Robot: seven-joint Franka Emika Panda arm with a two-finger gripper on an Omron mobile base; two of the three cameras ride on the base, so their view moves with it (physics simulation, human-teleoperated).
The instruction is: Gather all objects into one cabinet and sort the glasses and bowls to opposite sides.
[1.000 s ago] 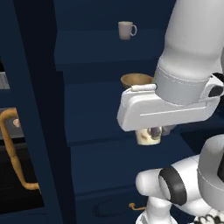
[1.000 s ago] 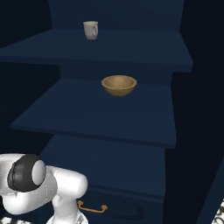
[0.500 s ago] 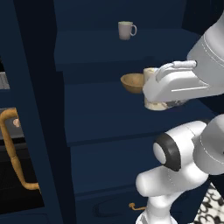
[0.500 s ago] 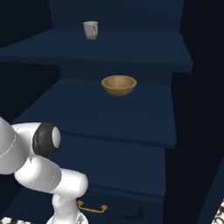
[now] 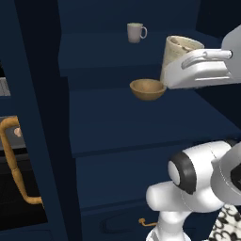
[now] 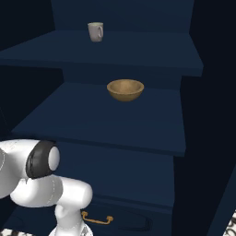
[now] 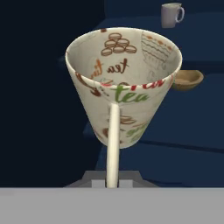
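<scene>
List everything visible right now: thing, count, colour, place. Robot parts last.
mug: 1, grey-beige with a handle, upright on the upper shelf of the cabinet.
bowl: 1, tan wood, on the middle shelf, below and to the right of the mug in the right base view.
tumbler: 1, cream with printed tea lettering, held in the air in front of the shelves, mouth tipped toward the hand camera.
cabinet: 1, dark navy, open, stepped shelves.
door handle: 1, curved brass-orange, at the left edge of the left base view.
drawer pull: 1, brass, on the navy drawer front under the shelves.
gripper: 1, white, shut on the tumbler, level with the bowl's shelf in the left base view.
arm: 1, white with dark joints, low in both base views.
</scene>
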